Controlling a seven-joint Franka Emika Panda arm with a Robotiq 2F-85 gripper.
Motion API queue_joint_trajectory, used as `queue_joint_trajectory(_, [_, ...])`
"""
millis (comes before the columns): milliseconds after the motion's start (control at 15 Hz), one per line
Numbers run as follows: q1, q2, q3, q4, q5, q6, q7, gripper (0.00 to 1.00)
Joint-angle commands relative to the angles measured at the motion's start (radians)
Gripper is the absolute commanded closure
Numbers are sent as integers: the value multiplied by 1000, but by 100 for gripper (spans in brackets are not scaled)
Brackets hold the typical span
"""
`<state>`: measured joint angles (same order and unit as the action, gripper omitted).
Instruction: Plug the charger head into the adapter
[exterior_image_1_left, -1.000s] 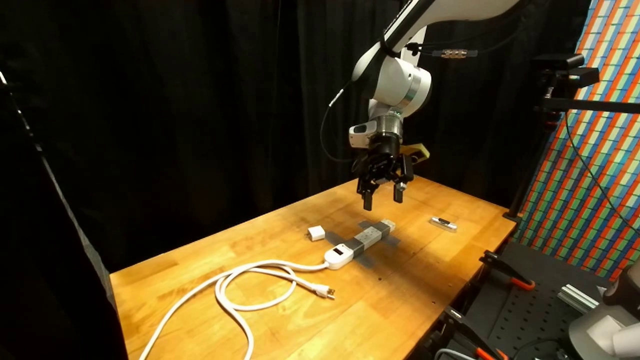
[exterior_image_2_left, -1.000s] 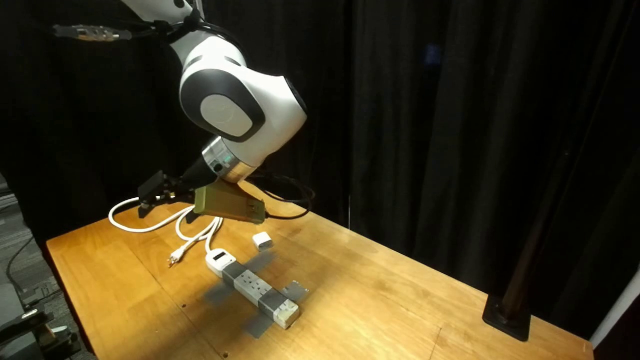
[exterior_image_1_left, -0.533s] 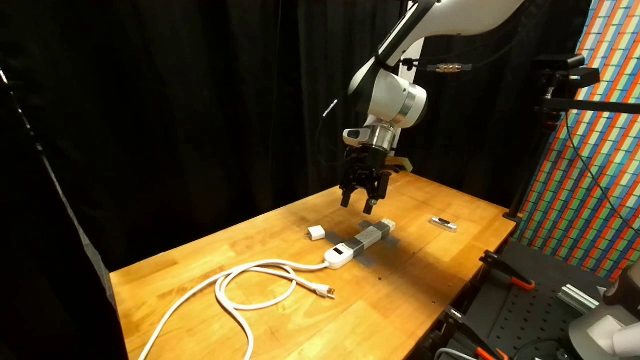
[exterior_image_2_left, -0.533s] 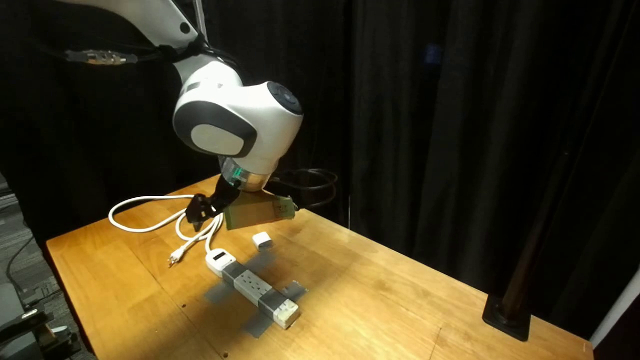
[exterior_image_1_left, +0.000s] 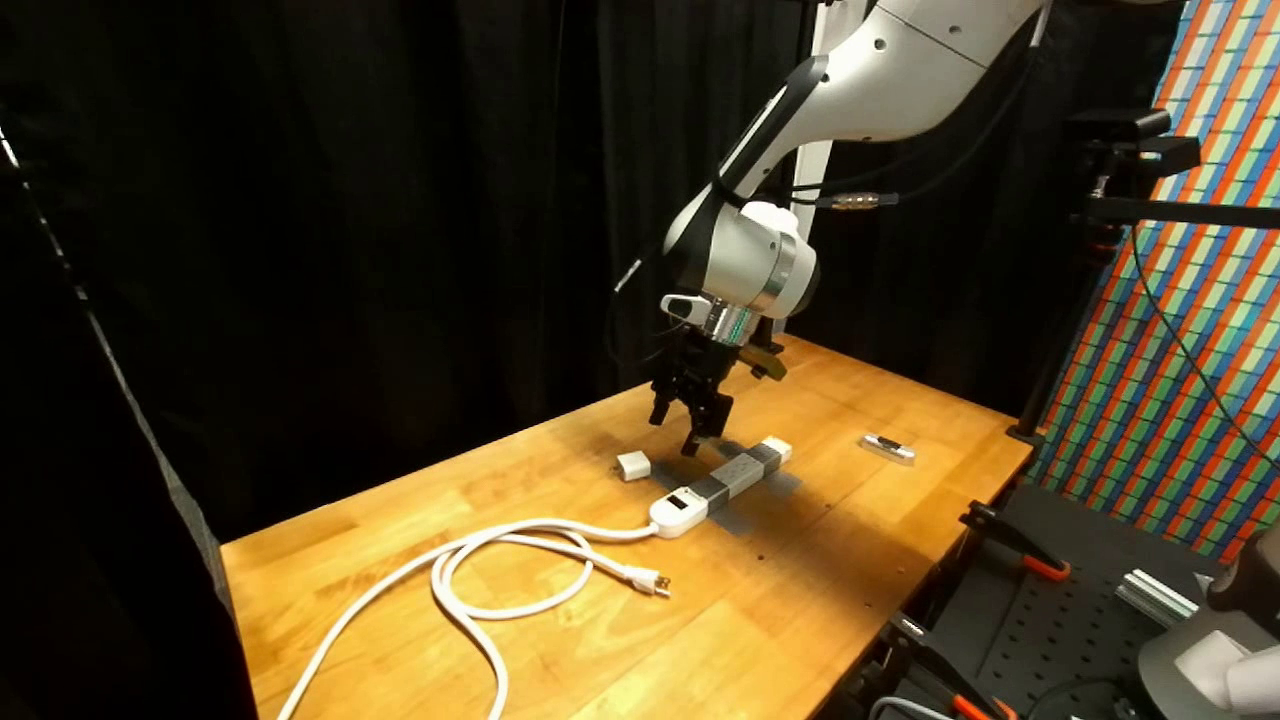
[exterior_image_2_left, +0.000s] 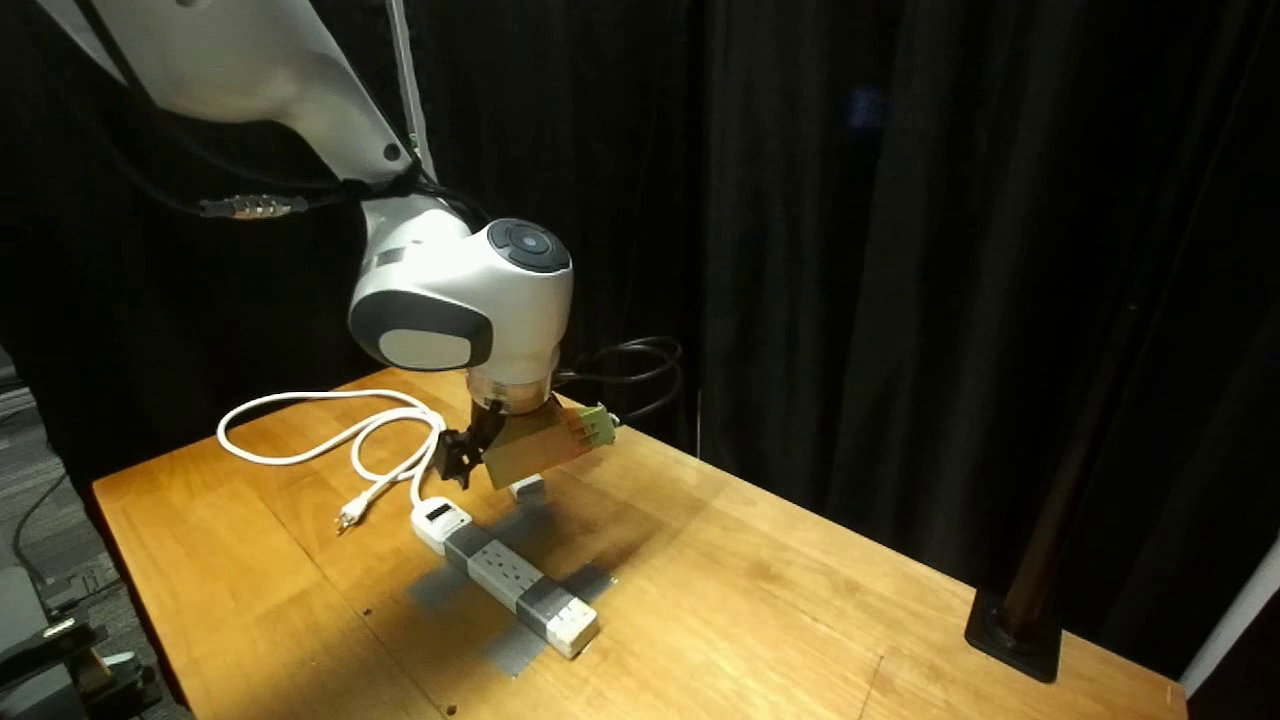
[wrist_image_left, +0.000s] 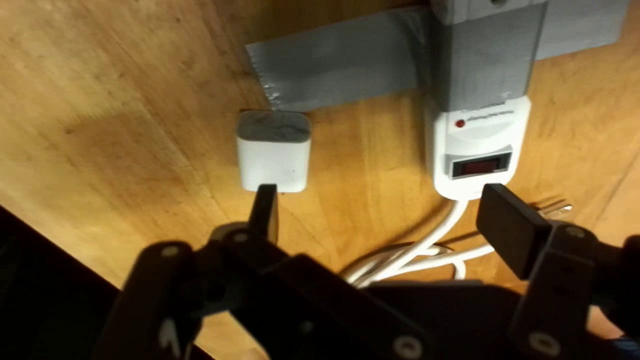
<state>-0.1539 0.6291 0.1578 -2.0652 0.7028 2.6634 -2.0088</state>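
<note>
Gripper (exterior_image_1_left: 674, 434) sank lower — jaws wide, empty; boxy charger head (wrist_image_left: 274, 162) rests on grained wood (wrist_image_left: 110, 100).

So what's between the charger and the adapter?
In the wrist view, grey tape reaches from the adapter toward the charger, ending close to it; level with the adapter's switch, bare wooden table fills the gap.

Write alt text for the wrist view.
The open, empty gripper hangs over a wooden table. A white charger head lies unplugged left of the strip-shaped adapter; grey tape crosses the adapter, and a white cable leaves its end.
</note>
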Motion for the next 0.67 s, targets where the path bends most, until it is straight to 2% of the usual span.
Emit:
queue_joint_trajectory(0, [-74,66,78,71,9,82,-56,0])
queue_joint_trajectory(200, [-102,123,95,124,-21,104,-39,0])
queue_joint_trajectory(600, [-92,261,67,215,-141,86,54,0])
